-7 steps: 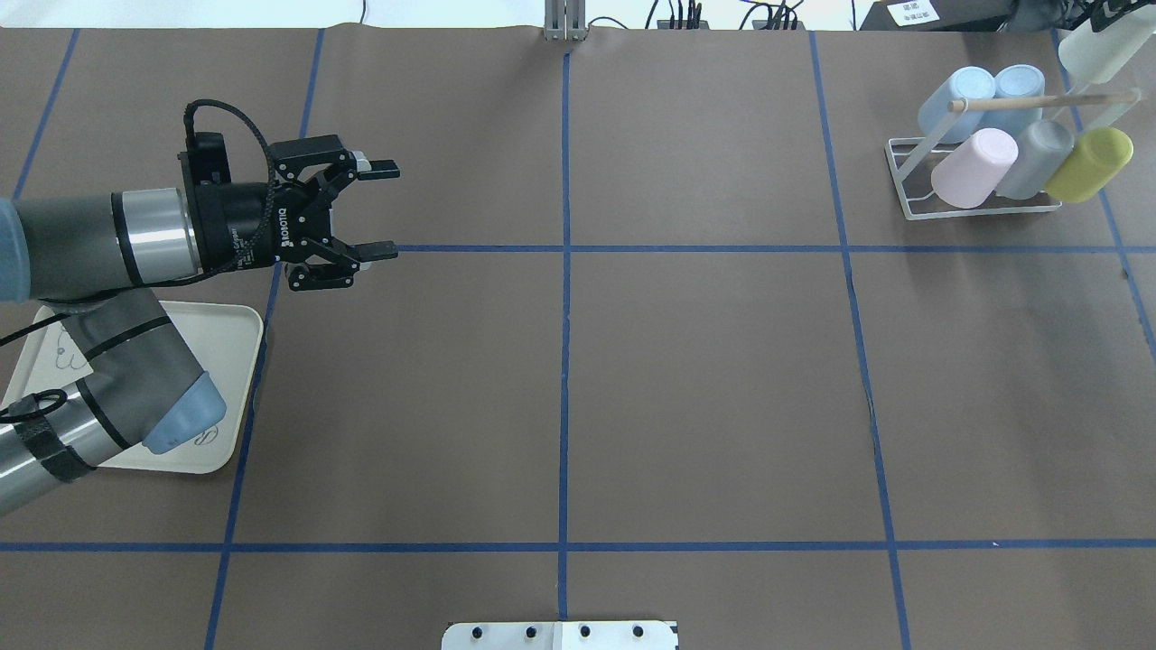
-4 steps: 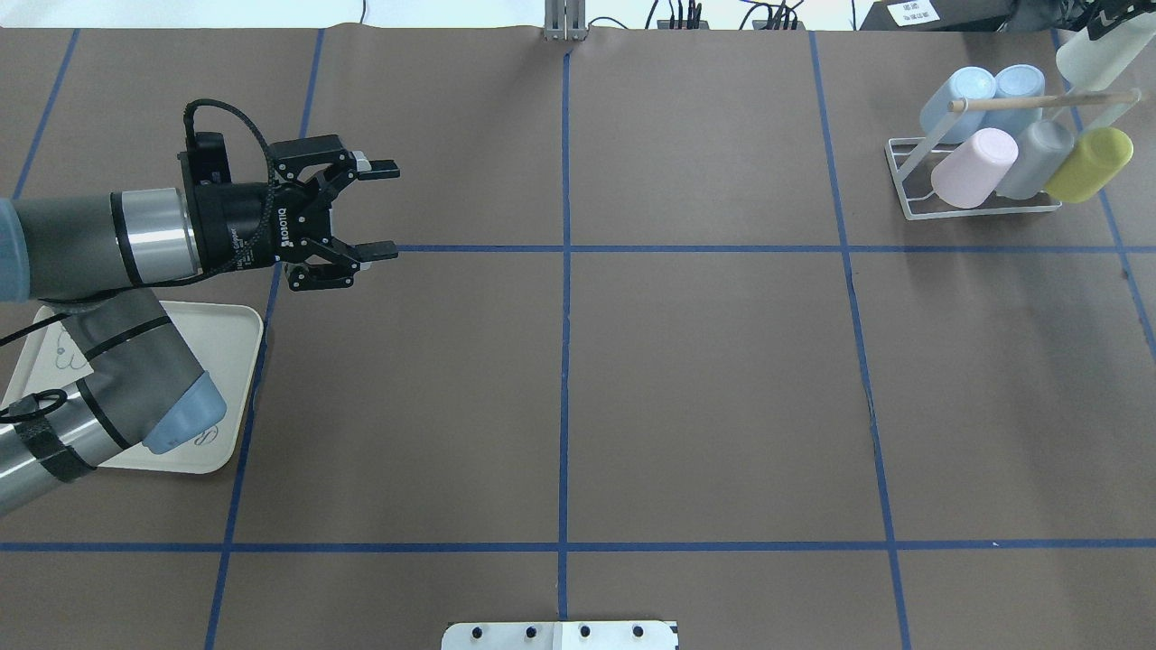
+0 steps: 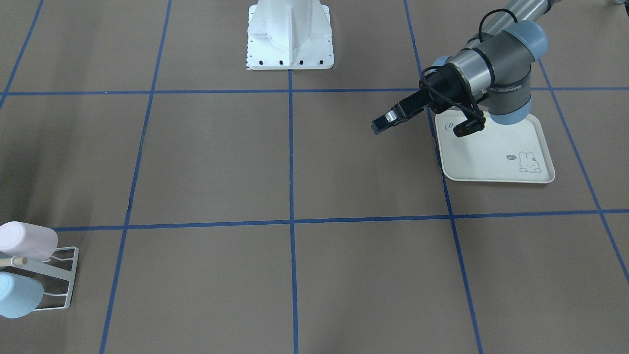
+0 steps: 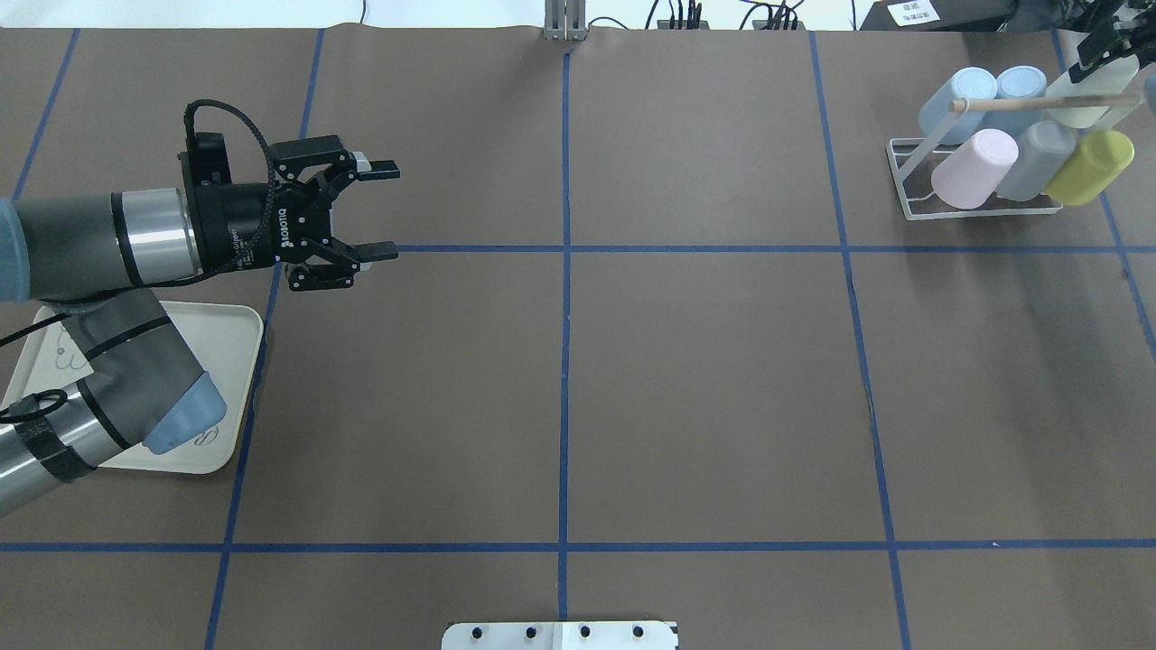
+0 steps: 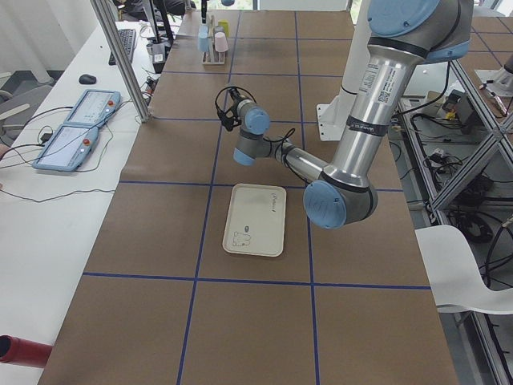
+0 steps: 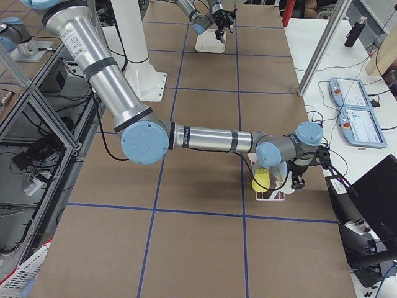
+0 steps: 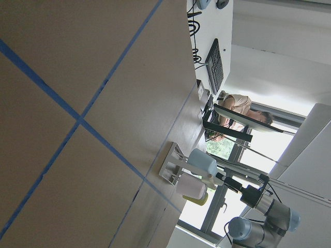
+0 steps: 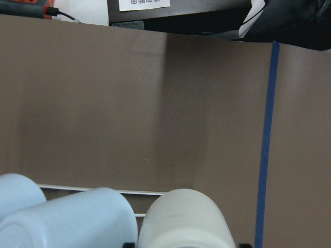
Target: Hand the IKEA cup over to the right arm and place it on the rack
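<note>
Handover looks done to me: the left gripper (image 4: 381, 209), at the left of the overhead view near the tray (image 4: 226, 361), is spread wide and empty, while the right gripper (image 4: 1104, 47) in the top right corner is clamped on the cream cup (image 4: 1088, 83). The cup hangs right at the wooden peg (image 4: 1011, 104) of the rack (image 4: 897, 178), so I'd say all that's left is seating it and letting go.

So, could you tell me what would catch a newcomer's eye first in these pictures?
The white rack, far right in the overhead view and loaded with pastel cups, draws the eye first, with the right gripper holding a cream cup at its wooden peg. Opposite, the left gripper hangs open and empty near the cream tray.
</note>
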